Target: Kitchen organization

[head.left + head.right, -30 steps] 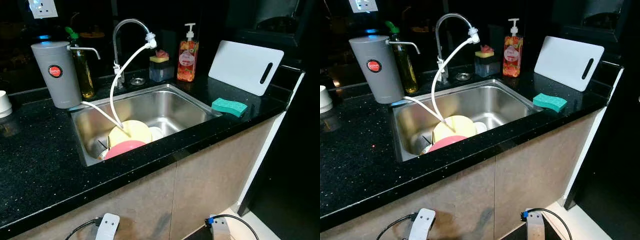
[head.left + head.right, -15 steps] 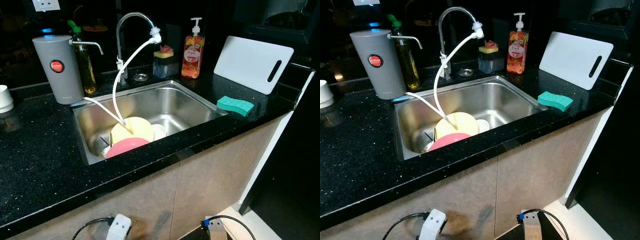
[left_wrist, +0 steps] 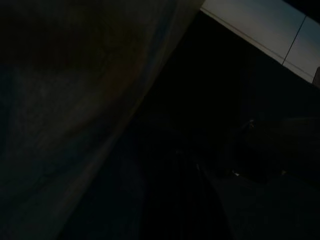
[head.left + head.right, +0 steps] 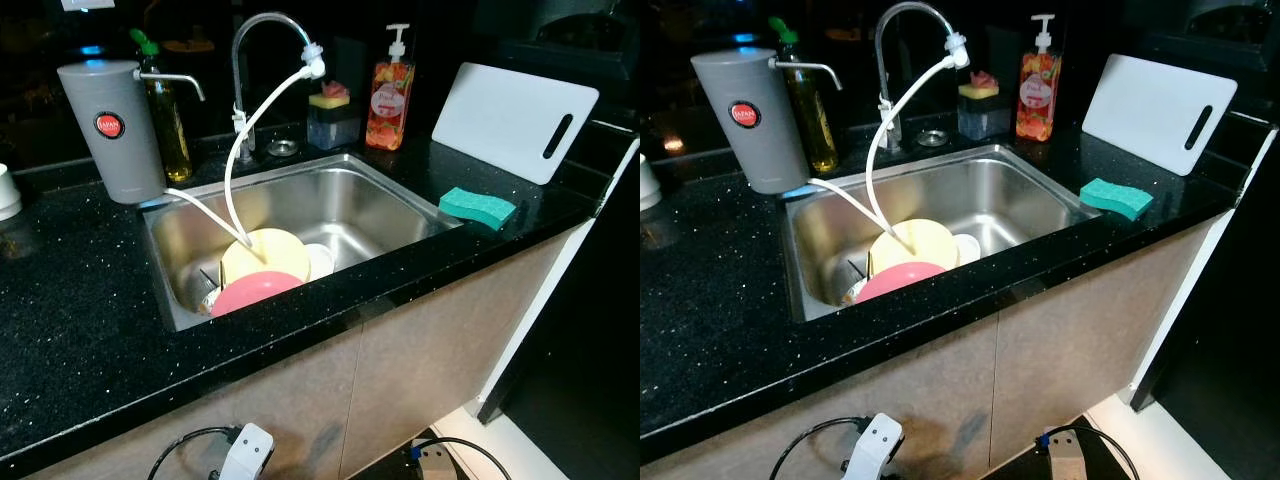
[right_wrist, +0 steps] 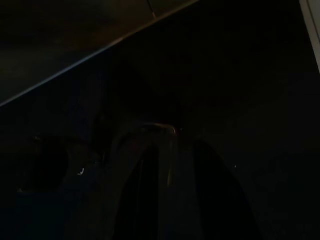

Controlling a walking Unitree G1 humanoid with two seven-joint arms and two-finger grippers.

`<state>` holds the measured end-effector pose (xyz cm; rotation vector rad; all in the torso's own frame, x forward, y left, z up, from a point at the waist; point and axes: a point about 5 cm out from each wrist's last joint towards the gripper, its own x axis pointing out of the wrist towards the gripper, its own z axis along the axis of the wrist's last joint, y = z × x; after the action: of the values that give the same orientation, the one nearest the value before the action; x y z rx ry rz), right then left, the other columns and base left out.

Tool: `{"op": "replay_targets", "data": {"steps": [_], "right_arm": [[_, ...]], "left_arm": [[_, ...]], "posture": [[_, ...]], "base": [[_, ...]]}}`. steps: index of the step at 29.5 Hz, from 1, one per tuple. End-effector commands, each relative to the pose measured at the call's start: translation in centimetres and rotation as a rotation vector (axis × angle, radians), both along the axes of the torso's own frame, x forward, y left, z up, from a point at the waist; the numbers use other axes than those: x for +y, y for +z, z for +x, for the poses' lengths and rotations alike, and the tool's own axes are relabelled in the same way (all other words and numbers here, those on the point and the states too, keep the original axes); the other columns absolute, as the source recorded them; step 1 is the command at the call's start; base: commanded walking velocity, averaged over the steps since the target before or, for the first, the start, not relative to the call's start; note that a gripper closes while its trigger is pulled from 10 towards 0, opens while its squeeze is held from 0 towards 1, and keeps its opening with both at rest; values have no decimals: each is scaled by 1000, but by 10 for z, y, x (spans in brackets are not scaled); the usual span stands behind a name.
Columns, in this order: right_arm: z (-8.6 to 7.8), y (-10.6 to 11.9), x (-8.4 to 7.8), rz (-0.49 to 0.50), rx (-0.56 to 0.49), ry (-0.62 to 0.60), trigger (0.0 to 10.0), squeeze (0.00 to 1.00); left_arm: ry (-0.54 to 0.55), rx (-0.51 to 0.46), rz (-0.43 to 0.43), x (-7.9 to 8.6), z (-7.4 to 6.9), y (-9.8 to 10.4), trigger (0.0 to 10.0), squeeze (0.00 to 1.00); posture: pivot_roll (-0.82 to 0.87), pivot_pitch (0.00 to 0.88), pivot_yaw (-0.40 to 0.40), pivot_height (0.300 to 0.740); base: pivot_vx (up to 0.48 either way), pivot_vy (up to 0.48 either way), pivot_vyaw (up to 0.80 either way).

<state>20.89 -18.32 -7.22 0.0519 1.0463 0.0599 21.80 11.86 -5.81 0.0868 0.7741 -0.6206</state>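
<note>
My view has shifted slightly; objects unmoved. Yellow round plate (image 4: 266, 256) and pink plate (image 4: 255, 292) sit in the steel sink (image 4: 375, 205), under the white hose (image 4: 262, 120), which could snag. Finger state: cannot tell.

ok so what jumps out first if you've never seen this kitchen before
The steel sink set in the black counter draws the eye first, with a yellow plate and a pink one lying at its near left. A white hose loops from the faucet down into the sink. To the right, a green sponge lies before a white cutting board.
</note>
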Motion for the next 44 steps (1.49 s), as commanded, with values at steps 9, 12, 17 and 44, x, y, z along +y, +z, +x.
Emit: {"op": "replay_targets", "data": {"steps": [9, 12, 17, 44], "right_arm": [[-5, -2, -1, 4, 10, -7, 10000, 0], [-7, -3, -2, 1, 16, -7, 10000, 0], [-9, -4, -3, -3, 24, 0, 10000, 0], [9, 4, 16, 52, -42, 25, 10000, 0]], "left_arm": [[-80, -35, -209, -16, -1, 10, 10000, 0], [-125, -48, -264, -21, -1, 14, 10000, 0], [-172, -21, -260, -22, -6, 11, 10000, 0], [24, 168, 57, 8, -27, -20, 10000, 0]], "posture": [[-63, 97, 7, 740], [-62, 94, 1, 740], [-56, 88, -1, 740], [-30, 34, -19, 740]], "base": [[0, 0, 0], [0, 0, 0], [0, 0, 0], [0, 0, 0]]}}
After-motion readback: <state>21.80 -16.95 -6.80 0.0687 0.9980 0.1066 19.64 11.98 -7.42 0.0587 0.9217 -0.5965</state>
